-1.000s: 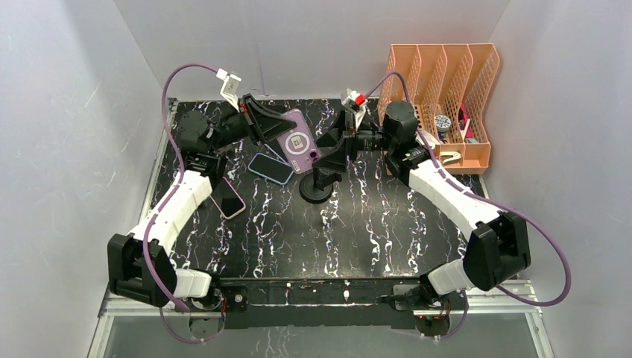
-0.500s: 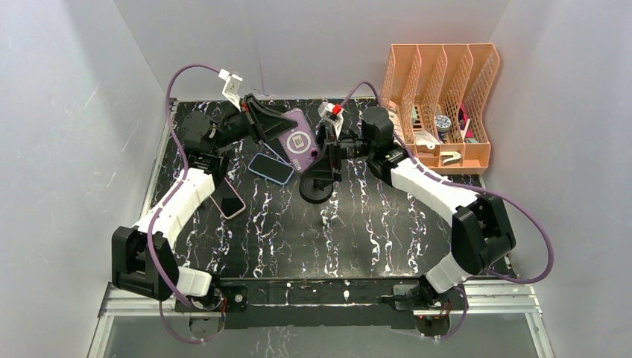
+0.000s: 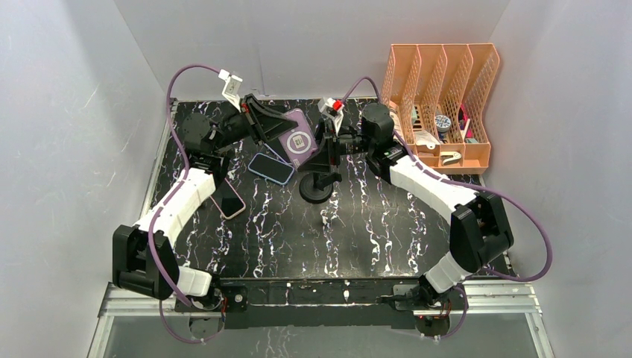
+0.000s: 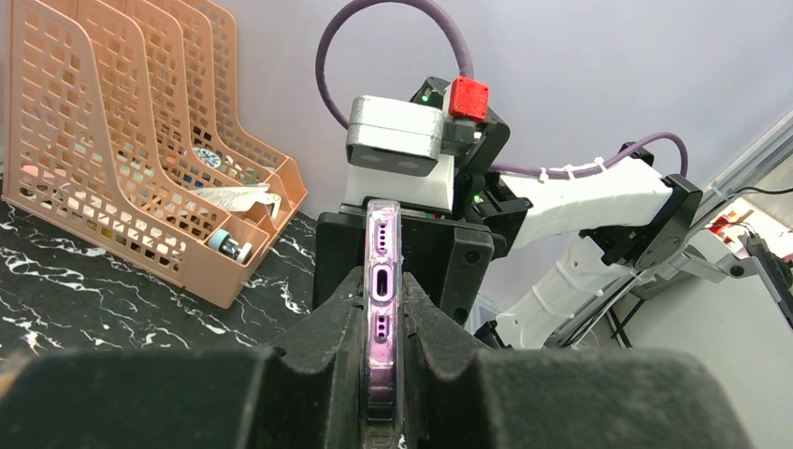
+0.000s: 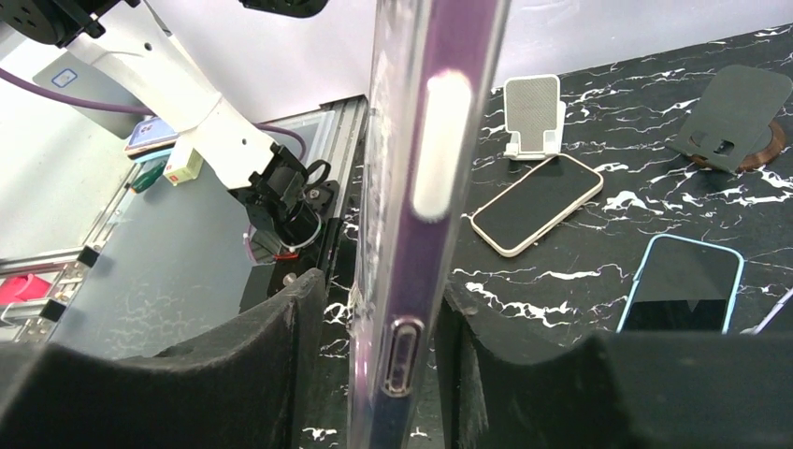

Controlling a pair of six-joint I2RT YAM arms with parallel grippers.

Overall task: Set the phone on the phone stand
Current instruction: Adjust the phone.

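My left gripper (image 3: 272, 128) is shut on a purple phone (image 3: 298, 139) and holds it on edge in the air at the back of the table. In the left wrist view the phone (image 4: 382, 281) is clamped between both pads, charging port facing the camera. My right gripper (image 3: 322, 142) is at the phone's other end, jaws open on either side of its edge (image 5: 430, 187) with a gap on the left side. The black phone stand (image 3: 317, 186) stands on its round base just below the two grippers.
A blue-cased phone (image 3: 270, 168) and a pink-cased phone (image 3: 228, 200) lie on the black marbled table to the left. An orange file organizer (image 3: 443, 104) with small items stands at the back right. A small white stand (image 3: 326, 218) sits beside the pink-cased phone.
My right gripper has moved a little left at the purple phone and now straddles its edge. The left gripper has kept hold of the phone, nearly still.
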